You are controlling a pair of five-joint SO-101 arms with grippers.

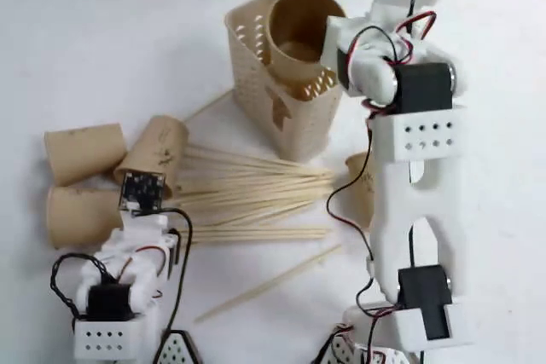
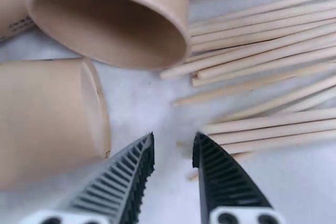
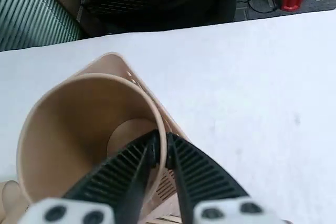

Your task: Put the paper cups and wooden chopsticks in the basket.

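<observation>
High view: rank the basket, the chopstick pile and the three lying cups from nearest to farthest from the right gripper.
1. Basket, right beside the right gripper, which pinches a cup inside it.
2. Chopstick pile, spread mid-table.
3. Three lying cups, at the table's left side.

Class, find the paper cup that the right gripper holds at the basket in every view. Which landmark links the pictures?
High view: the paper cup stands upright at the mouth of the basket, top centre.
Right wrist view: the paper cup is seen close up, with the right gripper pinching its rim.
Left wrist view: other cups lie beside chopsticks; none is this one.
Shared landmark: the basket, which shows in the high and right wrist views.
</observation>
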